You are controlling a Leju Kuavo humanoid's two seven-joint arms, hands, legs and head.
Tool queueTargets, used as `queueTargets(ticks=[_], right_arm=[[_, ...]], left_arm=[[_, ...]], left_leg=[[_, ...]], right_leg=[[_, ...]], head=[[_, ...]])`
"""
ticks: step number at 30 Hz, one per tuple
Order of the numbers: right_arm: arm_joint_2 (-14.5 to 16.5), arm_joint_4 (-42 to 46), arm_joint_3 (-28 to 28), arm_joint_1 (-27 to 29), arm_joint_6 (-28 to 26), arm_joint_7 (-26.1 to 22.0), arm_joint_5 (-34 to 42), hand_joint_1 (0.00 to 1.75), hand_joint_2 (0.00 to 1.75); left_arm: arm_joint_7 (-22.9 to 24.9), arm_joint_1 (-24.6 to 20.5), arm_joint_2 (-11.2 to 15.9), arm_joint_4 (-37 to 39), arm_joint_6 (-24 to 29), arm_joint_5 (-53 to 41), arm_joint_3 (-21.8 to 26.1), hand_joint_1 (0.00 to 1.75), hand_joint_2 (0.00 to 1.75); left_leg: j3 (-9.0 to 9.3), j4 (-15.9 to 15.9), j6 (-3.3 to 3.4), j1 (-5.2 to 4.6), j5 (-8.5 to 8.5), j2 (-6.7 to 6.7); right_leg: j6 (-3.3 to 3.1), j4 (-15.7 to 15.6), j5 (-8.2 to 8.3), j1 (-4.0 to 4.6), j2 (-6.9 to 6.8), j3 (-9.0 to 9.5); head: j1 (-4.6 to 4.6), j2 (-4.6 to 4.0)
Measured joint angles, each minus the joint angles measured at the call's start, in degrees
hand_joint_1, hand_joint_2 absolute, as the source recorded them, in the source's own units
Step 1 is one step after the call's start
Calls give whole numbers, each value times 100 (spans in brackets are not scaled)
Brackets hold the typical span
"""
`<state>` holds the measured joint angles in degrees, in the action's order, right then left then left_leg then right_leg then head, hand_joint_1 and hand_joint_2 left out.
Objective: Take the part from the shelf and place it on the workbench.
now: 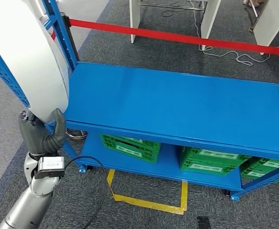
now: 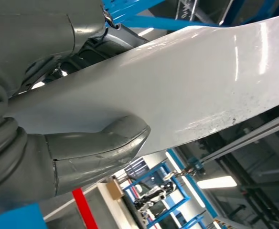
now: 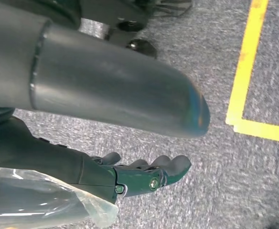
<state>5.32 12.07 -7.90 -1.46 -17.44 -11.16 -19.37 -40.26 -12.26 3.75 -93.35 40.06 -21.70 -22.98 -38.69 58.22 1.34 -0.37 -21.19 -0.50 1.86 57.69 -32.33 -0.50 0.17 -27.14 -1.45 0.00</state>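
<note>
At upper left of the head view you see the large white part (image 1: pixel 26 57), smooth, glossy and curved, its long axis running up and left from the left hand (image 1: pixel 42 133), which grips its lower edge. Your right hand (image 3: pixel 145 174) hangs with fingers apart over grey carpet (image 3: pixel 210 191). Beyond stands the blue steel shelf (image 1: pixel 174 102).

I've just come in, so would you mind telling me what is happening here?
The robot's left hand grips a large white curved part, held up beside the blue shelf. The right hand hangs open over grey carpet. Green crates sit on the lower shelf level.
</note>
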Motion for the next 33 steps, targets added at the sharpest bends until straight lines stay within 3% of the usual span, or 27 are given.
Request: queueTargets(ticks=[2, 4, 6, 8, 9, 10, 11, 12, 14, 15, 16, 18, 19, 21, 23, 24, 25, 26, 28, 29, 31, 33], right_arm=[[-10, -1, 5, 11, 4, 7, 5, 0, 0], [-39, 0, 6, 24, 30, -7, 9, 0, 0], [-82, 1, 23, 17, 68, -33, -21, 0, 0], [-123, 2, 56, -4, 92, -23, -72, 0, 0], [-141, 3, 73, -17, 96, 1, -96, 0, 0], [-161, 5, 90, -32, 96, 32, -119, 0, 0], [-178, 8, 110, -45, 96, 65, -142, 0, 0], [-193, 14, 132, -60, 98, 92, -163, 0, 0], [-213, 29, 178, -92, 117, 141, -201, 0, 0], [-221, 37, 199, -114, 133, 170, -218, 0, 0], [-228, 42, 216, -134, 157, 202, -232, 0, 0], [-244, 46, 238, -159, 203, 269, -242, 0, 0], [-252, 48, 240, -161, 221, 304, -231, 0, 0], [-262, 48, 241, -160, 231, 366, -199, 0, 0], [-263, 48, 242, -163, 230, 397, -176, 0, 0], [-263, 48, 242, -165, 230, 402, -173, 0, 0], [-264, 48, 243, -166, 230, 407, -170, 0, 0], [-266, 48, 243, -169, 230, 409, -170, 0, 0], [-270, 50, 243, -183, 230, 412, -170, 0, 0], [-273, 53, 243, -196, 230, 412, -170, 0, 0], [-277, 65, 244, -224, 228, 412, -170, 0, 0], [-279, 74, 244, -240, 226, 414, -169, 0, 0]], left_arm=[[0, 11, -1, -21, 0, -12, -3, 175, 175], [2, 50, 1, -26, 0, -70, 15, 175, 175], [10, 111, 7, -26, 0, -102, 44, 175, 175], [15, 177, 14, -26, 0, -80, 75, 175, 175], [15, 213, 24, -26, 0, -43, 93, 175, 175], [15, 248, 37, -26, 0, 5, 108, 175, 175], [15, 279, 54, -26, 0, 55, 119, 175, 175], [15, 303, 73, -25, 0, 95, 128, 175, 175], [15, 333, 108, -24, 1, 144, 140, 175, 175], [15, 351, 126, -20, 1, 169, 144, 175, 175], [15, 373, 149, -10, 1, 213, 144, 175, 175], [15, 441, 185, 26, 2, 420, 143, 175, 175], [15, 477, 193, 46, 1, 600, 147, 175, 175], [19, 564, 167, 79, 1, 1000, 189, 175, 175], [23, 655, 128, 105, 0, 1222, 244, 175, 175], [25, 694, 111, 120, 0, 1256, 260, 175, 175], [24, 724, 99, 135, 0, 1272, 272, 175, 175], [24, 749, 90, 148, 0, 1281, 280, 175, 175], [24, 780, 80, 164, 0, 1286, 297, 175, 175], [24, 786, 79, 167, 0, 1286, 304, 175, 175], [23, 790, 78, 168, 0, 1287, 316, 175, 175], [19, 796, 76, 170, 0, 1286, 325, 175, 175]], left_leg=[[-8, -30, -70, 7, 102, -6], [-41, 31, -150, 27, -14, 6], [-137, 466, -228, 53, -548, 18], [-240, 1202, -284, 76, -1091, 19], [-234, 1471, -300, 86, -1184, 19], [-158, 1572, -308, 94, -1153, 19], [10, 1458, -306, 100, -1032, 20], [278, 1138, -294, 104, -896, 22], [849, 306, -243, 93, -836, 39], [1023, 14, -210, 80, -860, 49], [1087, -129, -177, 63, -895, 56], [1034, -184, -92, 50, -807, 43], [987, -204, -41, 53, -745, 29], [842, -241, 43, 66, -595, 2], [644, -235, 72, 52, -448, -1], [543, -229, 72, 41, -374, -2], [443, -221, 69, 32, -300, -3], [348, -209, 62, 25, -234, -3], [205, -175, 40, 20, -132, -2], [152, -151, 23, 18, -90, -2], [79, -112, -21, 2, -4, -6], [42, -108, -84, 0, 106, -16]], right_leg=[[-54, -92, 14, 21, 3, -27], [-149, -109, 121, 11, -18, -109], [-223, -122, 254, -7, -40, -198], [-239, -111, 388, -6, -39, -325], [-235, -100, 457, -5, -39, -410], [-226, -85, 522, -5, -38, -506], [-214, -68, 579, -6, -37, -598], [-197, -48, 629, -6, -36, -681], [-144, -15, 717, 5, -32, -800], [-111, -12, 766, 9, -29, -831], [-72, -20, 817, 7, -27, -851], [6, -41, 896, -11, -19, -879], [34, -3, 831, -20, -17, -928], [68, 375, 393, -28, -14, -1095], [89, 1128, -156, -25, -15, -1289], [92, 1447, -271, -24, -15, -1323], [90, 1619, -253, -23, -15, -1283], [80, 1577, -118, -19, -15, -1139], [52, 1107, 184, -11, -17, -696], [36, 737, 207, -6, -20, -424], [6, 66, 61, 10, -19, 16], [-46, -241, -31, 35, -13, 161]], head=[[-4, 0], [-8, 0], [-28, 0], [-39, 0], [-40, 0], [-41, 0], [-42, 0], [-42, 0], [-38, 0], [-37, 0], [-42, 0], [-51, 0], [-53, 0], [-39, 0], [-28, 0], [-28, 0], [-28, 0], [-28, 0], [-29, 0], [-29, 0], [-37, 0], [-44, 0]])
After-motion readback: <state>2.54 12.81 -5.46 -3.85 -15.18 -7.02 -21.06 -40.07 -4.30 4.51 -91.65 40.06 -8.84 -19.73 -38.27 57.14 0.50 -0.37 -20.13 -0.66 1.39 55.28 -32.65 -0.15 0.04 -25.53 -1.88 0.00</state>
